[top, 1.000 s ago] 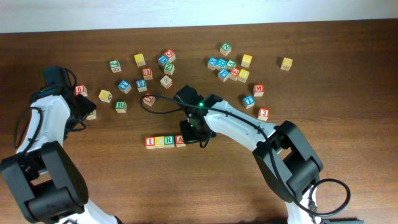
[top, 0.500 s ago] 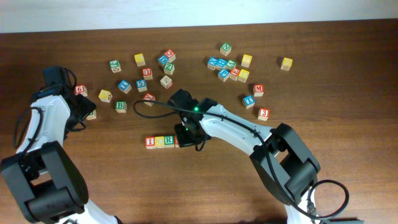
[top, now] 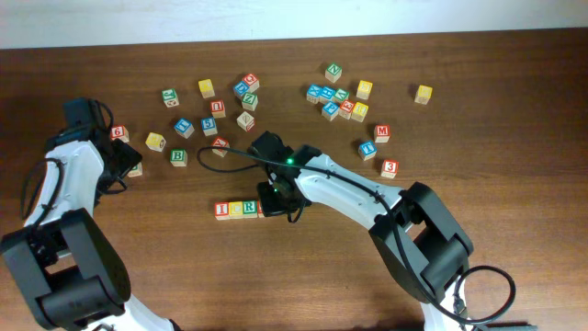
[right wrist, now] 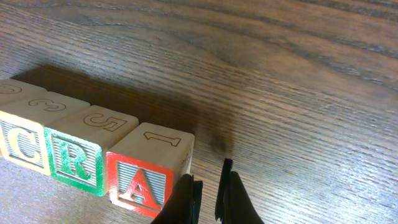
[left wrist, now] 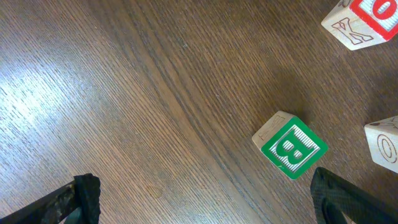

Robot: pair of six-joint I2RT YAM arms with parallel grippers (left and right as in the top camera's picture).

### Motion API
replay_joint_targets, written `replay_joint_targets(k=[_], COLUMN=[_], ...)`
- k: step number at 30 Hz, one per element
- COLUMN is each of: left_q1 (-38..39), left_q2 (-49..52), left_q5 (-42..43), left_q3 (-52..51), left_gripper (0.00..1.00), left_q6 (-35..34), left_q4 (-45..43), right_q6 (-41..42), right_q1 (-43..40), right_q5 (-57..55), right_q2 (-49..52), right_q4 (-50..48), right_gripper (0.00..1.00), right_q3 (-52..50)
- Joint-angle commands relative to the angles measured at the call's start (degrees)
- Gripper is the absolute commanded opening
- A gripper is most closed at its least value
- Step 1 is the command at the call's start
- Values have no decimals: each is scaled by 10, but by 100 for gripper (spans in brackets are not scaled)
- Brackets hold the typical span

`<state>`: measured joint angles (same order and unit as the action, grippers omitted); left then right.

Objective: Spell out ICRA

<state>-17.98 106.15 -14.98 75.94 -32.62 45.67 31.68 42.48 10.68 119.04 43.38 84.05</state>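
Observation:
A row of wooden cubes lies at the table's middle: I, C, R. In the right wrist view C, R and the red A stand side by side, touching. My right gripper is shut with nothing between its fingers, and its left finger rests against the A cube's right side. From overhead the right gripper covers the A. My left gripper hangs open over bare wood at the left, holding nothing.
A green B cube lies just inside the left gripper's right finger, with a K cube and another cube beyond. Several loose letter and digit cubes are scattered across the back, such as M and 3.
My right gripper has slid left against the A cube, closing the row up; it now covers the A from overhead. The left arm has not moved.

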Motion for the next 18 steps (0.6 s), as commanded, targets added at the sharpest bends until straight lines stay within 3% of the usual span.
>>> replay_joint_targets(k=[1,18], left_q1=[-1,-1], left_q2=[-13,-13], left_q5=[-2,-2], left_q3=[-2,-2], left_gripper=[99,99], left_q6=[-2,-2], left_q4=[0,0], right_q6=[19,19], right_q1=[3,3], right_q5=[1,12], right_q2=[0,0], right_q4=[11,20], right_gripper=[5,5], right_q3=[-6,-6])
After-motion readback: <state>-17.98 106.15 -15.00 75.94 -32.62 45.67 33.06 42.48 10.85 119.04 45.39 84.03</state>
